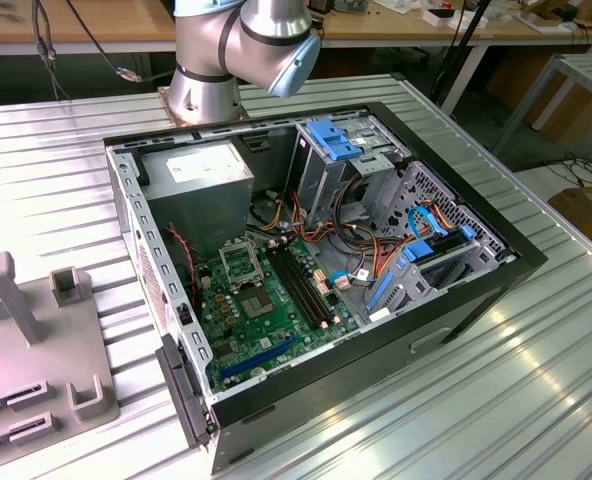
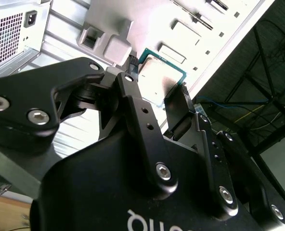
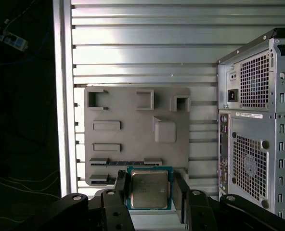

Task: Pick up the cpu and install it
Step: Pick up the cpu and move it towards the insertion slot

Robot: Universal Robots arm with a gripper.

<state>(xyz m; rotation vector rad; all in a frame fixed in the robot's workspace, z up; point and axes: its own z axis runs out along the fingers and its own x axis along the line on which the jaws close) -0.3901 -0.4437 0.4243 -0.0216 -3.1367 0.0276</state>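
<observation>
- A ribbed metal tabletop (image 3: pixel 142 57) was seen spread beneath the jaws, with bright light reflected along its slats.
- Past the table edge, well aside of the jaws, dark floor (image 3: pixel 22 120) was seen, with loose cables (image 3: pixel 17 185) and a power strip (image 3: pixel 7 37) laid there.
- A wooden workbench (image 1: pixel 96 20) was seen beyond the table in the exterior view.

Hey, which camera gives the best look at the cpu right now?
The first wrist view: the cpu faces the camera squarely, gripped between the hand's fingers. The second wrist view sees it slanted, its near edge hidden behind the fingers. The exterior view covers the open case.
</observation>
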